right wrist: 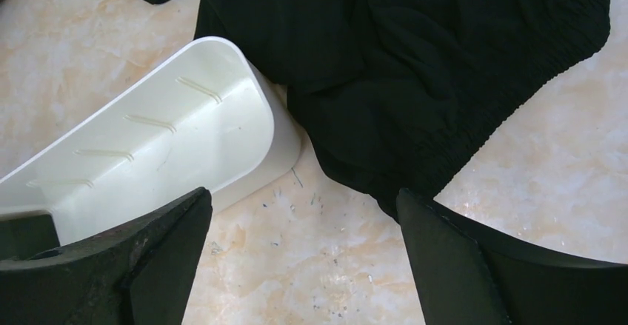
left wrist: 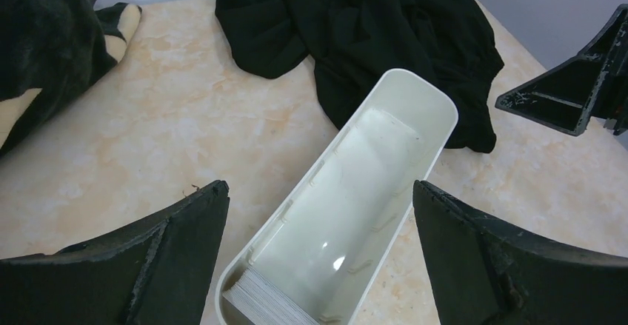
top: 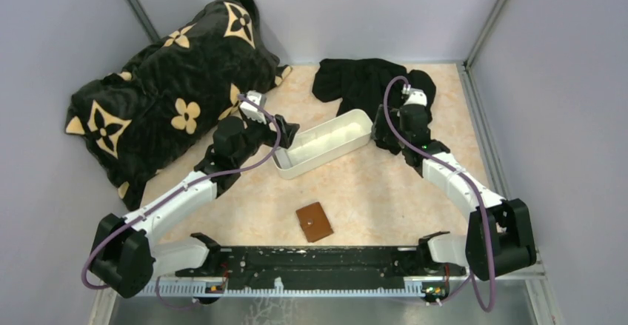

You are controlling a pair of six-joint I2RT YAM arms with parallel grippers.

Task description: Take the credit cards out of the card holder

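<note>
card holder (top: 314, 221): shut, flat on table (top: 385, 192) near its front edge, credit cards hidden inside | handling: likely light, floppy leather, thin slick cards; pin one flap, pinch a card edge | left gripper (left wrist: 318, 192): spread over white tray (top: 333, 151) | right gripper (right wrist: 302, 195): spread beside black cloth (top: 355, 81) | both well apart from card holder, nothing covering it

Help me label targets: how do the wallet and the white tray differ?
The wallet is brown; the tray is white. The wallet is small and squarish; the tray is long and far bigger. The wallet lies shut and flat; the tray is open-topped with walls. Both rest on the table.
</note>
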